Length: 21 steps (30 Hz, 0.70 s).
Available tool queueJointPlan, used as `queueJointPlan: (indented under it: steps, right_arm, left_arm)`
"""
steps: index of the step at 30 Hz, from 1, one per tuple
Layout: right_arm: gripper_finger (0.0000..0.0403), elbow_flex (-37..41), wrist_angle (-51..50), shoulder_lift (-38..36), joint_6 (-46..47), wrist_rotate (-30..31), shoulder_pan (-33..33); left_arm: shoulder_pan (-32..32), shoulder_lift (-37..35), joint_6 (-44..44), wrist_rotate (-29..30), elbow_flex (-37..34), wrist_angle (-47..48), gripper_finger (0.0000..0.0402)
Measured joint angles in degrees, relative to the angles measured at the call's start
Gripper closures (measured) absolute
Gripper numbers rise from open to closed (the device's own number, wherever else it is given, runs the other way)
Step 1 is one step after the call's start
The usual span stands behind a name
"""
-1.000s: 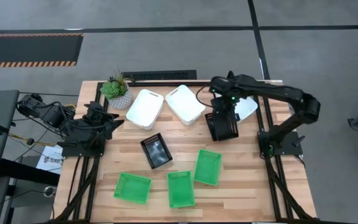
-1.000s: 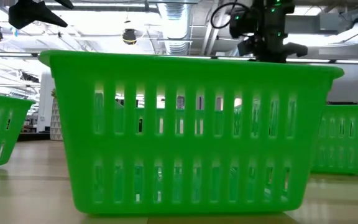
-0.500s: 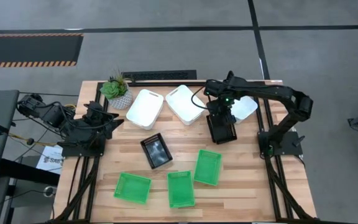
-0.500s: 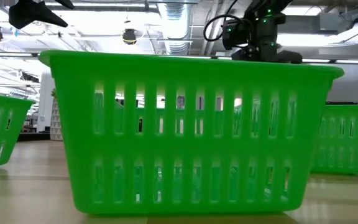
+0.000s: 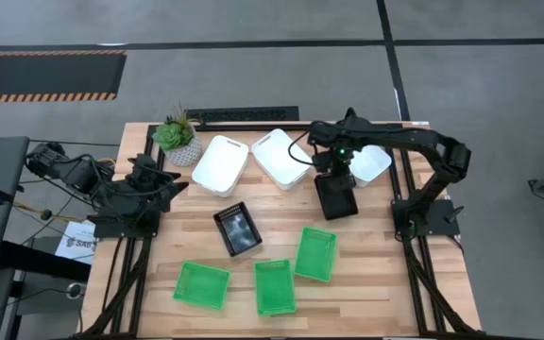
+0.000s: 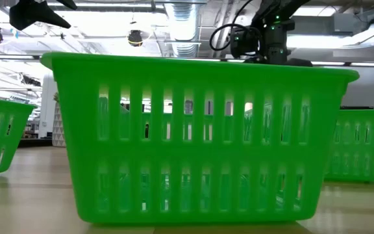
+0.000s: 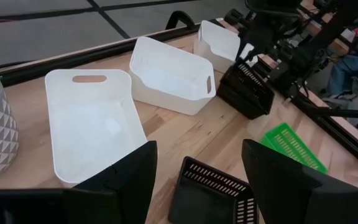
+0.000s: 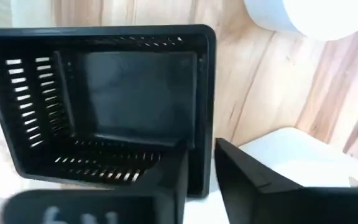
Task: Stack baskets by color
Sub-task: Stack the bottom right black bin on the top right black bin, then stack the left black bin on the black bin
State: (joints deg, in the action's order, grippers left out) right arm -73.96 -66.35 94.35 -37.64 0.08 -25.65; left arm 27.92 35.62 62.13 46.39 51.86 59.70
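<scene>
- The light wooden table (image 5: 366,283) holds all the baskets, with one dark arm at each side.
- The right arm (image 5: 414,146) reaches across the far side of the table towards its middle. The left arm (image 5: 121,203) is folded at the left edge, near the left white basket.
- Three white rounded plastic baskets stand in a row along the far side. The left white basket (image 5: 220,165) and the middle white basket (image 5: 281,158) are just beside each other. The right white basket (image 5: 370,163) is partly hidden under the right arm.
- Three bright green slotted plastic baskets stand along the near side, each apart from the others: the left green basket (image 5: 202,285), the middle green basket (image 5: 275,286) and the right green basket (image 5: 315,253).
- The black perforated basket by the right arm (image 5: 336,198) rests on the table just in front of the right white basket. A second black perforated basket (image 5: 238,229) sits alone at the middle of the table.
- The small green plant in a patterned white pot (image 5: 178,139) stands at the far left corner, beside the left white basket.
- The right gripper (image 5: 333,178) is over the far wall of the black basket nearest it. Its fingers (image 8: 253,177) are parted to either side of that wall, with a light gap showing beside one of them.
- The left gripper (image 7: 194,180) hovers at the table's left side, its two fingers partly open and holding nothing.
</scene>
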Motion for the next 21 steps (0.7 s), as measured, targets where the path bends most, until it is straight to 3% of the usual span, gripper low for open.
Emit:
queueJointPlan:
  steps: [5,9,16,21]
  right_arm:
    - [0.0225,-2.2,-1.2,-0.5,5.1,0.0,0.2]
    - [0.0191,-8.2,-3.9,-0.6,12.8,-0.6,1.5]
    - [0.0182,-17.6,6.7,-0.7,29.1,-10.4,7.5]
    - [0.0182,-17.9,19.3,-0.3,34.7,-9.4,14.6]
  left_arm:
    - [0.0,0.0,0.0,-0.7,0.0,0.0,0.0178]
    - [0.0,0.0,0.0,-0.8,0.0,0.0,0.0178]
    - [0.0,0.0,0.5,-2.5,0.0,0.0,0.0178]
    - [0.0,0.0,0.6,-2.5,0.0,0.0,0.0178]
